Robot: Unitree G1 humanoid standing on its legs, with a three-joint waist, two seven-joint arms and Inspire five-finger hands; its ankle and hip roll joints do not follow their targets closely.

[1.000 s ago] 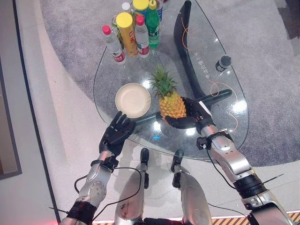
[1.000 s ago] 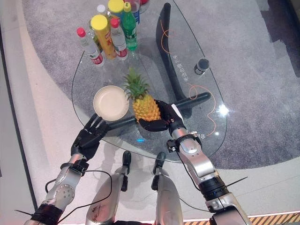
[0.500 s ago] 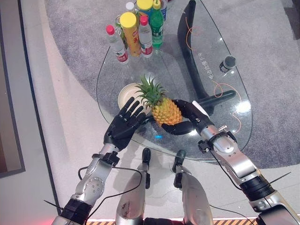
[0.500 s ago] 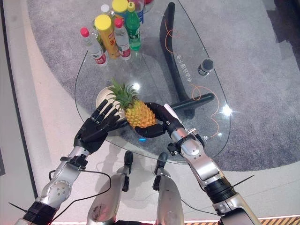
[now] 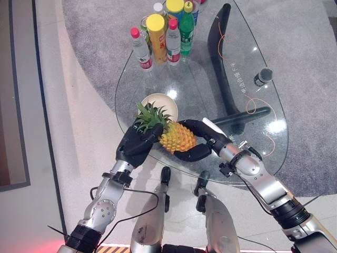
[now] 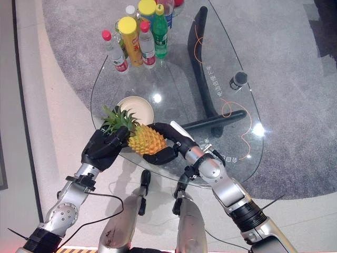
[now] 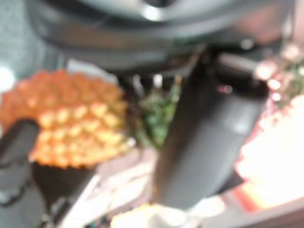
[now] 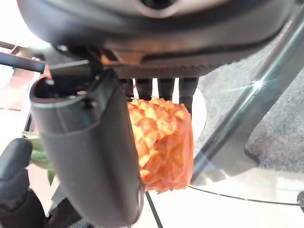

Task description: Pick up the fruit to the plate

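Pick done, place left: pineapple (image 5: 177,137) is off the glass bench (image 5: 253,137), tilted on its side, right hand (image 5: 202,141) curled round its body, left hand (image 5: 136,146) still open around its leafy crown, just at 6 o'clock of the empty plate (image 5: 167,103).

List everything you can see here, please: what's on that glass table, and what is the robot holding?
Pineapple: one, orange-yellow with green leaves, held tilted above the table's near edge.
Plate: one, cream, on the table behind the pineapple.
Bottles: a cluster with red, yellow and green caps, at the far end.
Small dark cylinder: one, right side of the table.
Glass table: one, clear, dark base.
Left hand: dark, around the leafy crown.
Right hand: dark, curled round the pineapple's body.
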